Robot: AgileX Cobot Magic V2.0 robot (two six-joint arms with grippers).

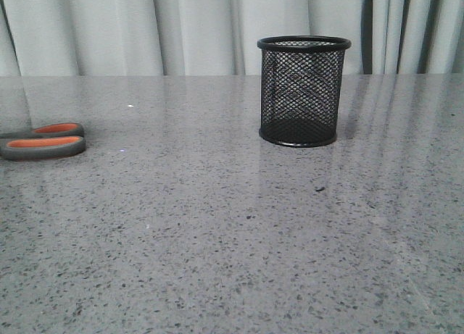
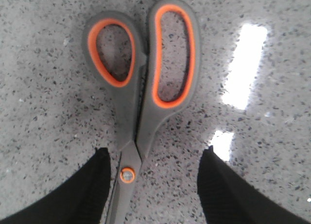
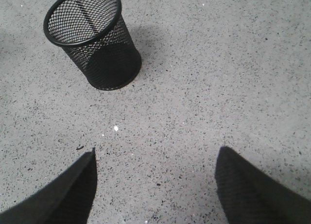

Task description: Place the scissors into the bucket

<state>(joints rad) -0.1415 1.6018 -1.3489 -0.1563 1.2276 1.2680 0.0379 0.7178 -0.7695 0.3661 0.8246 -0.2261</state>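
Your scissors (image 2: 141, 97) lay flat on the table (image 1: 232, 240) at the far left, well apart from the upright bucket (image 1: 303, 91). Left gripper (image 2: 153, 178) was about half open, straddling the pivot without touching it. Right gripper (image 3: 155, 178) was likewise released, holding nothing.

Left gripper (image 2: 154, 178) held with its two black fingers (image 2: 85, 195) about half open, filling the lower corners of its wrist view. Right gripper (image 3: 155, 182) spread wide, dark fingers (image 3: 248, 190) at the lower left and lower right of its own wrist frame (neither pair closes on anything). Neither arm appears in the front view.
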